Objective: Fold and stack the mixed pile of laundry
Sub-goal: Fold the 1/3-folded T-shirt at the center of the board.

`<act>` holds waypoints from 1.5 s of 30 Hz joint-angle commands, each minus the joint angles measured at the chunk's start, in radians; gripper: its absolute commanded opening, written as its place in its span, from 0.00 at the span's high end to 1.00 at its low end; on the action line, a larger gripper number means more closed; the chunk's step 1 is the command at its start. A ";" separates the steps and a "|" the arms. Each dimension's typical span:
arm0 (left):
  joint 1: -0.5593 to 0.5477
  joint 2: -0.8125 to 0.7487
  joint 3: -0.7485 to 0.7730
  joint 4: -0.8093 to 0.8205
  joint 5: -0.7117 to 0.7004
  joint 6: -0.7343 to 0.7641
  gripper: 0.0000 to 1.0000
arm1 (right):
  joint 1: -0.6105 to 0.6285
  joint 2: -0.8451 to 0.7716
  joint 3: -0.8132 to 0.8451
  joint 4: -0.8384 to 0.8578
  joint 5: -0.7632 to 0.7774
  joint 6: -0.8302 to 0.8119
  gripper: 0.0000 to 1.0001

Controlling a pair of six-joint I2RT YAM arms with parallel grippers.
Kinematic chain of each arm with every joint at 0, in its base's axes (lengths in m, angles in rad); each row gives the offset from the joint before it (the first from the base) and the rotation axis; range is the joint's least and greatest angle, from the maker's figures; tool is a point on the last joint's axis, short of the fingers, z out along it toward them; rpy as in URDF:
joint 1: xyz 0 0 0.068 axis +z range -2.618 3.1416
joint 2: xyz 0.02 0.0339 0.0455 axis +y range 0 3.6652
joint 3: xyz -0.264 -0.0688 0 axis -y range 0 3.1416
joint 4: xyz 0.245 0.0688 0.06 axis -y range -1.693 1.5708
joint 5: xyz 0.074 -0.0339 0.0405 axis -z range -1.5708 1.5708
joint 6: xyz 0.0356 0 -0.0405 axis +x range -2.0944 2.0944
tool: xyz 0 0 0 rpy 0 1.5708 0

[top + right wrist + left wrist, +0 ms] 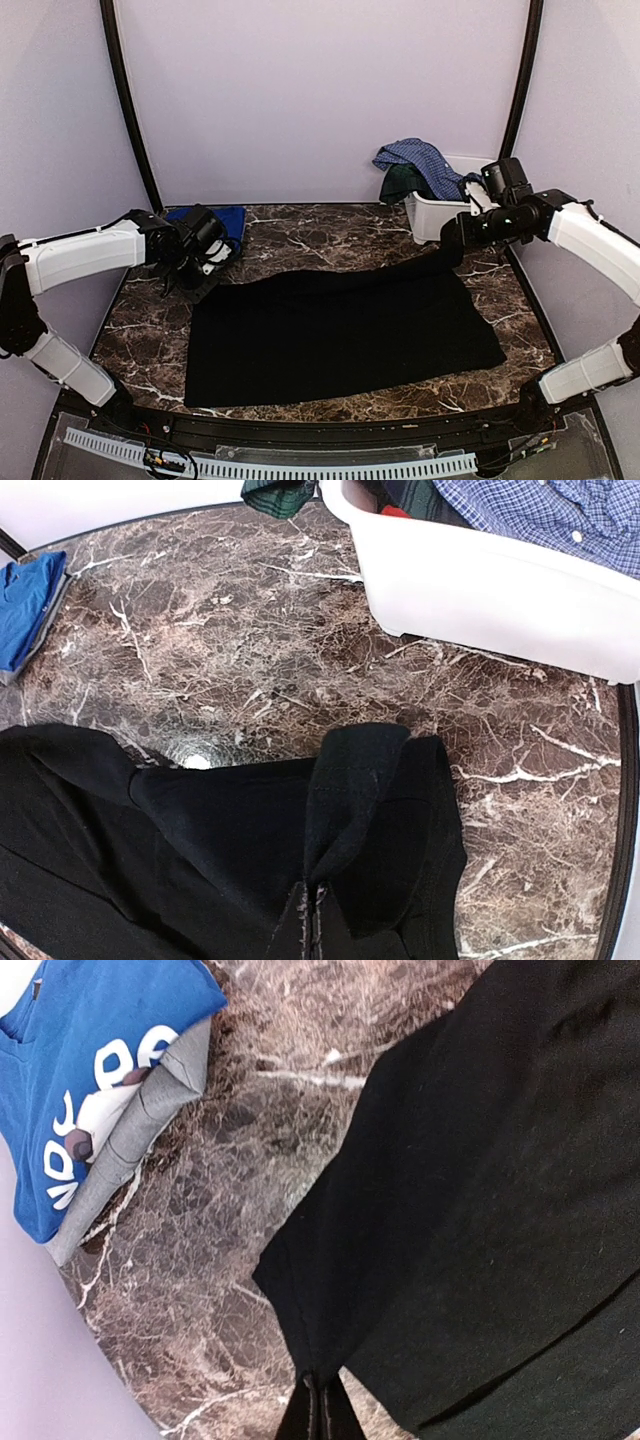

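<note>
Pinching black garment (340,330) far corners: left gripper (322,1388), right gripper (315,898).

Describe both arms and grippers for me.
The left arm and right arm have white shells, black joints and thin dark cables along them. The left gripper and right gripper are black with slim, dark fingers.

I find the black garment (340,330) covering most of the surface (320,235), centre to near edge. Bare marble lies open behind it, between the blue tee (232,217) at rear left and the bin (433,219) at rear right. The bin, heaped with a checked shirt (418,158), blocks the right rear corner. My right arm (590,235) hangs just before its front wall; my left arm (85,258) sits beside the tee. Walls (320,100) close three sides.
</note>
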 commanded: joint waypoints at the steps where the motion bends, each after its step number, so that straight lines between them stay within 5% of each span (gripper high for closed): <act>1: -0.046 -0.018 0.036 -0.120 -0.088 0.029 1.00 | -0.006 -0.061 -0.009 -0.045 0.013 0.040 1.00; 14: -0.159 -0.088 -0.102 -0.158 0.011 0.128 1.00 | -0.004 -0.218 -0.260 -0.062 -0.057 0.230 1.00; 24: -0.162 -0.150 -0.177 -0.164 -0.058 0.146 1.00 | 0.002 -0.280 -0.287 -0.090 0.069 0.339 1.00; 33: -0.160 -0.206 -0.228 -0.147 0.026 0.188 1.00 | -0.011 -0.249 -0.362 -0.052 0.086 0.373 1.00; 42: -0.161 -0.132 -0.231 -0.113 0.049 0.197 1.00 | -0.011 -0.261 -0.395 0.024 -0.090 0.306 1.00; 45: -0.166 -0.120 -0.231 -0.101 0.094 0.200 0.92 | -0.009 -0.242 -0.409 0.046 -0.149 0.292 1.00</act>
